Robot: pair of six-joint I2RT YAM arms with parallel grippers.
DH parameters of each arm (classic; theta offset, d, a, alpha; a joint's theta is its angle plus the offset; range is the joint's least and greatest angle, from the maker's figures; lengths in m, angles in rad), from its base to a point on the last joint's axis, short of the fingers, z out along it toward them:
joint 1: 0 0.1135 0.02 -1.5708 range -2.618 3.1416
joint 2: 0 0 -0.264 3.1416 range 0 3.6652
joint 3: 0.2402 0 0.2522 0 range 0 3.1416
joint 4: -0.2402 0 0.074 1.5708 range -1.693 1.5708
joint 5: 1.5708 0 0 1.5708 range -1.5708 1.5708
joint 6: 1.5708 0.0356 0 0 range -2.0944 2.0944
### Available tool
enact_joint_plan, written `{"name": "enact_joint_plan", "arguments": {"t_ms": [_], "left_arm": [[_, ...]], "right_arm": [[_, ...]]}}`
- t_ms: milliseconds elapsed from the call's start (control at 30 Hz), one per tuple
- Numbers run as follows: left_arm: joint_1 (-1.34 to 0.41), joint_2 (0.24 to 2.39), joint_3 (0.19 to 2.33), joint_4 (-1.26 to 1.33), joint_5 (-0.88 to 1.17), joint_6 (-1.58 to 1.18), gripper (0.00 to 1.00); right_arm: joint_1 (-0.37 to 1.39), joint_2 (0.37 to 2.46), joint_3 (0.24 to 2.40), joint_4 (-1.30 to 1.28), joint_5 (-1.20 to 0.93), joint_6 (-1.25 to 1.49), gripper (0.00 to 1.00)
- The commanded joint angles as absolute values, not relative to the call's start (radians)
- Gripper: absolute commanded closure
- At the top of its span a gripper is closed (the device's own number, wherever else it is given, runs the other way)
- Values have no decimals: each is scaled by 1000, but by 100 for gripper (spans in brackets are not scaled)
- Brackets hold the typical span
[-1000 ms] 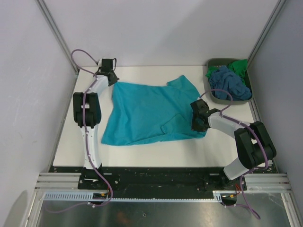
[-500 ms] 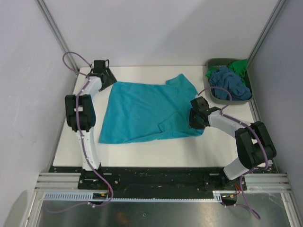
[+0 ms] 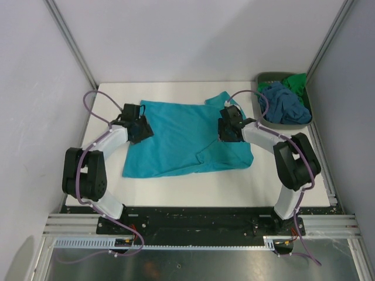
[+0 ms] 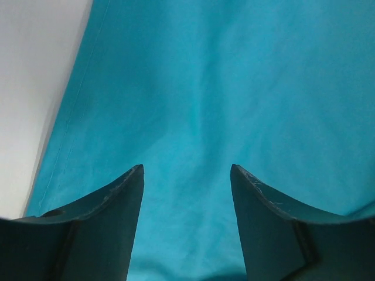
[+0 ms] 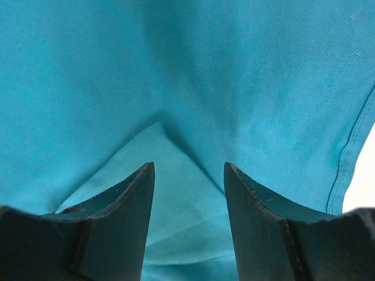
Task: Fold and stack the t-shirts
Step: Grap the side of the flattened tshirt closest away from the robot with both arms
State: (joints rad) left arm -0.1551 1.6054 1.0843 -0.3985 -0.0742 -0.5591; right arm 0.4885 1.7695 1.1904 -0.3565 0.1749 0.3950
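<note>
Desk point(image 3: 176, 187), white, enclosed by pale grey walls point(image 3: 193, 35). Teal t-shirt point(image 3: 181, 137) lies spread at centre frame. Left hand point(image 3: 144, 130) over its left edge, right hand point(image 3: 225, 130) over its right part; both fingers parted, gripping nothing. Blue t-shirt point(image 3: 281, 102) and green t-shirt point(image 3: 296, 82) heaped in bin point(image 3: 287, 124), upper right.

no readable text, labels or numbers

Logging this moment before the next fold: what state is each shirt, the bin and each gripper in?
Teal t-shirt: spread on the table, one flap doubled over, unheld.
Slate-blue t-shirt: crumpled in the bin.
Green t-shirt: crumpled in the bin.
Left gripper: open above the teal t-shirt.
Right gripper: open above it.
</note>
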Motion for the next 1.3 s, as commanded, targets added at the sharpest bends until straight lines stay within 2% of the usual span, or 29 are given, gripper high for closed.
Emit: {"name": "enact_joint_plan", "arguments": {"t_ms": [0, 333, 767, 933, 1267], "left_arm": [[-147, 1572, 1020, -390, -68, -599, 35], [-108, 1543, 915, -407, -158, -681, 33], [-51, 1544, 879, -443, -226, -664, 30], [-38, 1531, 856, -452, -244, -667, 30], [-3, 1498, 838, -459, -244, -640, 29]], "right_arm": [[480, 1834, 1248, -341, 213, 348, 44], [514, 1853, 1276, -352, 248, 356, 43], [547, 1930, 1332, -365, 236, 376, 45], [548, 1957, 1348, -386, 240, 385, 52], [557, 1938, 1351, -399, 241, 399, 76]]}}
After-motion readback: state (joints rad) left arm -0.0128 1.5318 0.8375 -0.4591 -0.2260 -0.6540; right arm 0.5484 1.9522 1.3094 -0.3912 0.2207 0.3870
